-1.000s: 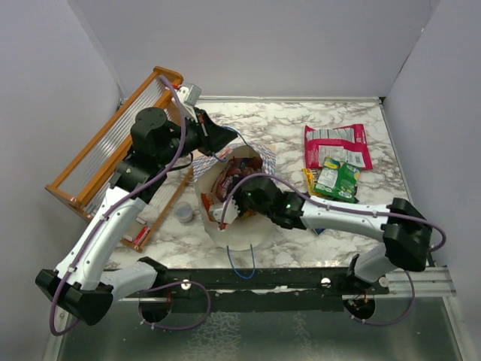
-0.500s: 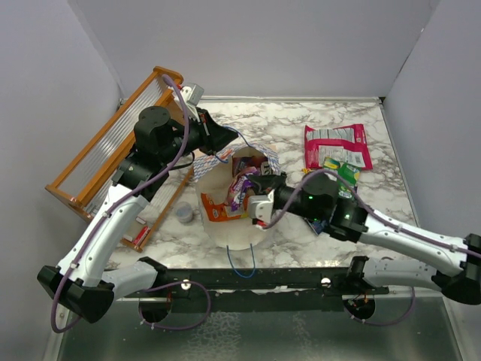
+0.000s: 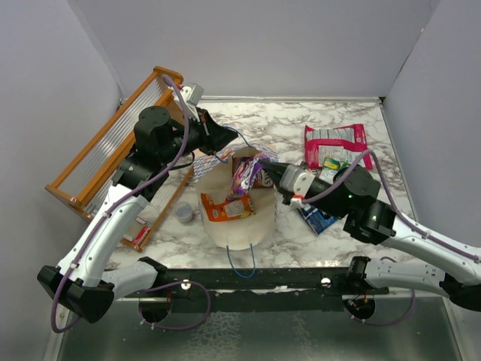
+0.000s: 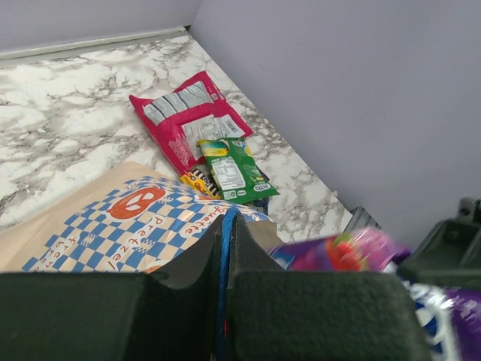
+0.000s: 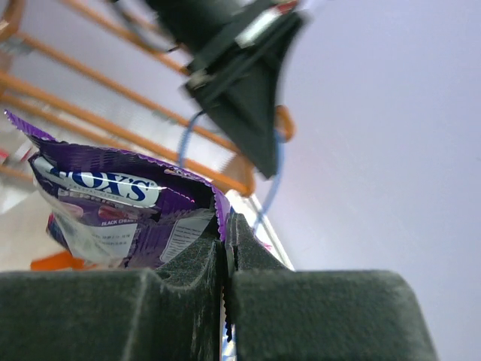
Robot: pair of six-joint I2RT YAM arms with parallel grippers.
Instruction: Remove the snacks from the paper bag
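Note:
The paper bag (image 3: 237,226) stands open-mouthed on the marble table, its checkered side showing in the left wrist view (image 4: 128,218). My left gripper (image 3: 224,140) (image 4: 228,226) is shut on the bag's blue string handle (image 4: 223,252) at the far rim. My right gripper (image 3: 268,172) (image 5: 225,226) is shut on a purple packet (image 3: 243,176) (image 5: 113,207), holding it above the bag's mouth. An orange packet (image 3: 225,211) lies inside the bag. The pink-red pouch (image 3: 336,143) (image 4: 184,120), green packet (image 4: 237,169), yellow bar (image 4: 197,180) and blue packet (image 3: 319,219) lie on the table to the right.
An orange wooden rack (image 3: 105,154) stands at the left, also showing in the right wrist view (image 5: 143,124). A small grey-blue cup (image 3: 184,214) sits left of the bag. Grey walls close in the table at the back and on both sides.
My right gripper has come up out of the bag and drawn back to the right, lifting the purple packet with it. The left gripper has kept hold of the handle.

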